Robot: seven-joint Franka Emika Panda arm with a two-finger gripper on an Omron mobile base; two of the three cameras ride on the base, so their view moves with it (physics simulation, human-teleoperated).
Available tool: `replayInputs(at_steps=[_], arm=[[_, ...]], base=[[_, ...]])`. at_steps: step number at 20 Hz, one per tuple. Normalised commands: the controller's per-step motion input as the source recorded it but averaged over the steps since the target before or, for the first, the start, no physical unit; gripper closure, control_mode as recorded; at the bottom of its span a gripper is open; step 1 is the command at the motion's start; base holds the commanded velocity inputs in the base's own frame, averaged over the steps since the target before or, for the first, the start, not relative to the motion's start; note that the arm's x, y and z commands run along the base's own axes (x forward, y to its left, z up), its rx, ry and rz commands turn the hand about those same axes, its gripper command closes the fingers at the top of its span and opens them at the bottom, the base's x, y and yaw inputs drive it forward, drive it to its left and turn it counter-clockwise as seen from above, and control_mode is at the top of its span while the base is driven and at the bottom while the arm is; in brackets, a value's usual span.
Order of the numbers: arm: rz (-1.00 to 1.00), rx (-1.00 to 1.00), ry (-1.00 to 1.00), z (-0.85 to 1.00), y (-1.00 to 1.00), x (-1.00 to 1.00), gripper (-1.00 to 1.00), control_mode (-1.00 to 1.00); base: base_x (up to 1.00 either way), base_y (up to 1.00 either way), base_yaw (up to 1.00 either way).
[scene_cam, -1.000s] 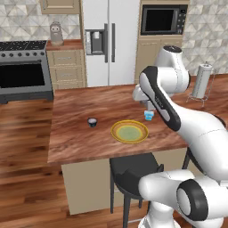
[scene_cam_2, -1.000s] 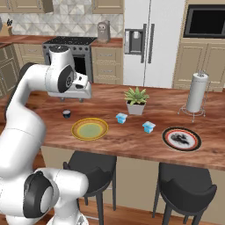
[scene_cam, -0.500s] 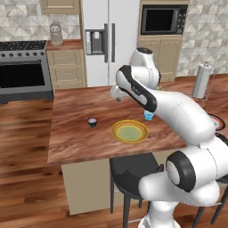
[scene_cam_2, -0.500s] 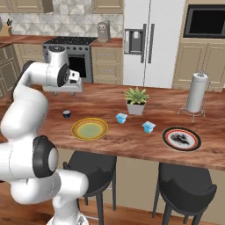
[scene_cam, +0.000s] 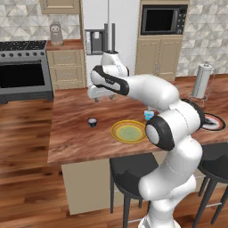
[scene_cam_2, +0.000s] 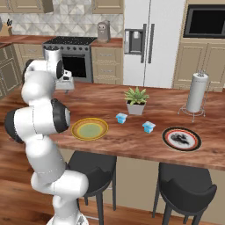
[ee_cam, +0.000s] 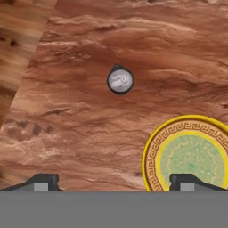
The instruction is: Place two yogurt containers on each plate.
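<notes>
Looking down past my hand (ee_cam: 114, 182), fingers spread wide and empty, I see the round dark yogurt cup (ee_cam: 120, 80) straight ahead on the tabletop (ee_cam: 80, 133), the yellow-rimmed plate (ee_cam: 192, 156) just off one fingertip.

A round dark cup (scene_cam: 92, 121) with a whitish top stands upright on the wooden counter, near the yellow-rimmed plate (scene_cam: 129, 132) with its pale green centre, which lies flat and bare. Two light blue squarish cups (scene_cam_2: 121, 117) (scene_cam_2: 149, 127) sit apart between that plate and the white plate (scene_cam_2: 182, 138) with a dark rim and dark centre marks.
</notes>
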Motion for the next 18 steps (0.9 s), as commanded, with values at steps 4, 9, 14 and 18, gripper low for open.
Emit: replayInputs(at_steps=[4,9,14,18], arm=[[0.04,-0.07,0.13,-0.21,-0.05,0.26,-1.00,-1.00],[0.00,-0.03,0.09,-0.44,-0.05,0.00,-1.00,-1.00],[0.00,0.00,0.04,-0.65,0.00,-0.02,-1.00,-1.00],[0.01,0.01,-0.02,-0.67,0.00,-0.16,-1.00,-1.00]], base=[[0.00,0.00,0.00],[0.00,0.00,0.00],[0.00,0.00,0.00],[0.00,0.00,0.00]])
